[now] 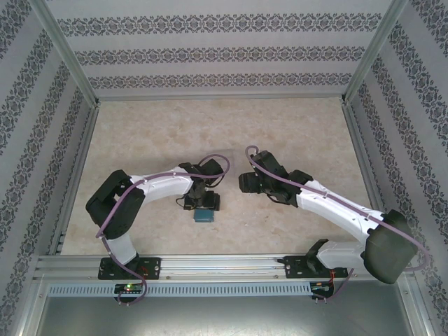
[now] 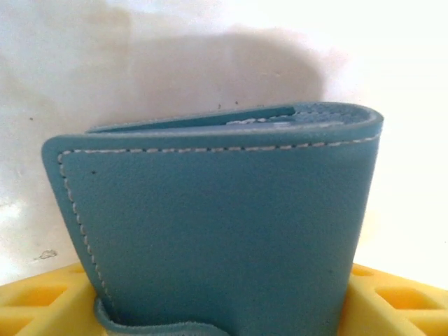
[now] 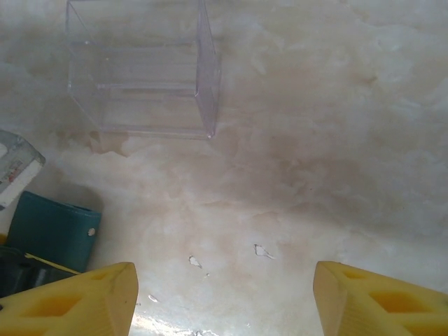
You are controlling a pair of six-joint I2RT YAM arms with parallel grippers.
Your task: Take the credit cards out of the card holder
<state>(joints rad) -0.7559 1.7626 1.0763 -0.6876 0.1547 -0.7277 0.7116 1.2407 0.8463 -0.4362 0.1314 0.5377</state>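
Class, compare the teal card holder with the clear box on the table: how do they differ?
The card holder is opaque teal with white stitching; the clear box is see-through and unmarked. The card holder is folded over with rounded corners; the clear box has straight, sharp-edged walls. Both are roughly rectangular.

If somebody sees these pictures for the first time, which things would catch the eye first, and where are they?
The teal card holder catches the eye first: folded, with white stitching, it looms large in the left wrist view. Next is the clear plastic box on the pale marbled table, at the upper left of the right wrist view, beyond the open right end effector.
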